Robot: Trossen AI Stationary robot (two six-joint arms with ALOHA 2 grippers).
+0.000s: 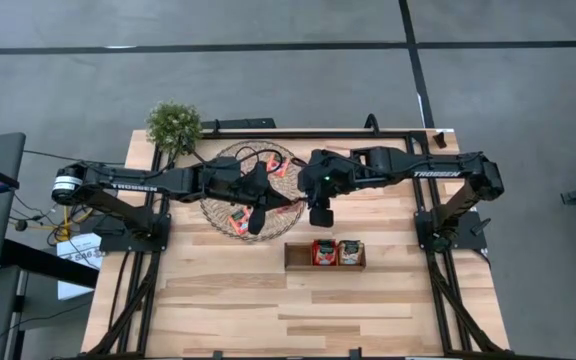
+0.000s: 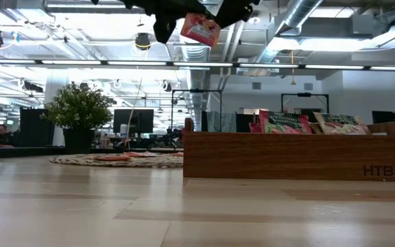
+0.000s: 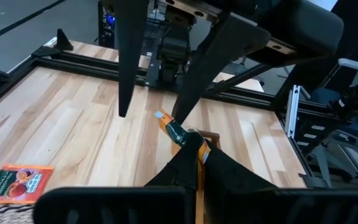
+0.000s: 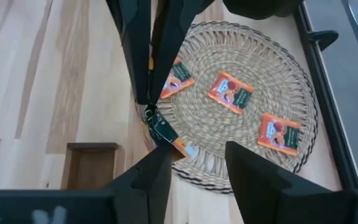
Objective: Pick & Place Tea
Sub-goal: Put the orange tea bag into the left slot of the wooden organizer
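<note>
1. The worktop (image 1: 268, 300) is pale wood planks, with both arms reaching in over its far half.
2. A round woven mat (image 4: 272, 62) lies left of centre; a small plant (image 1: 174, 125) stands at the far left corner.
3. A wooden tray (image 2: 293, 156) sits just right of the mat, nearer the front. Its left compartment is bare, and the other two each hold upright sachets (image 1: 324, 252).
4. The left gripper (image 3: 199, 158) hangs over the mat's right edge, fingers clenched on one red sachet (image 3: 180, 133) held edge-up in the air, well above the worktop.
5. The right gripper (image 4: 194, 165) meets it there, fingers released and standing either side of the same sachet. Whether they touch it is hard to tell.
6. Loose sachets lie flat on the mat: three (image 4: 230, 92) show in the right wrist view, one (image 3: 16, 182) in the left wrist view.
</note>
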